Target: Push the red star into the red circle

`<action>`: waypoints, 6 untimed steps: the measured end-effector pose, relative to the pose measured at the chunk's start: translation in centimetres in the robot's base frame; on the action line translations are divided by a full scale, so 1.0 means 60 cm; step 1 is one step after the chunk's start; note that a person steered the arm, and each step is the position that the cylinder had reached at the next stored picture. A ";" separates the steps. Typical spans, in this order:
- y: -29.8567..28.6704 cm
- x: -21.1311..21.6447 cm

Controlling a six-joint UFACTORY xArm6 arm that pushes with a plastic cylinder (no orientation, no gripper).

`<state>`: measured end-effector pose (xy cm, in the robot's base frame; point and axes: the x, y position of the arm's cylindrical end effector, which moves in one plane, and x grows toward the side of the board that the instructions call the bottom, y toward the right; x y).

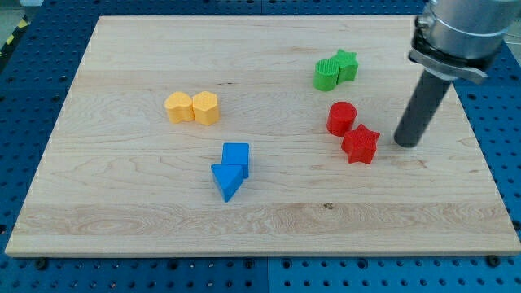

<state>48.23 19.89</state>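
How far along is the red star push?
Nearly done: the red star sits against, or almost against, the red circle, just to its lower right. In hand: my tip stands to the star's right, a small gap between. Left: at most a short nudge toward the view's upper left to close any remaining gap.

You see a pale wooden surface (122, 212) with fine grain, lying on a blue base plate (505, 138) full of small holes. The light is even and soft, and shadows are faint.
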 end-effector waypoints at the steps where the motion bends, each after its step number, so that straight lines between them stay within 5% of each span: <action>1: -0.038 0.038; 4: -0.119 0.020; 5: -0.158 0.081; 6: -0.245 0.027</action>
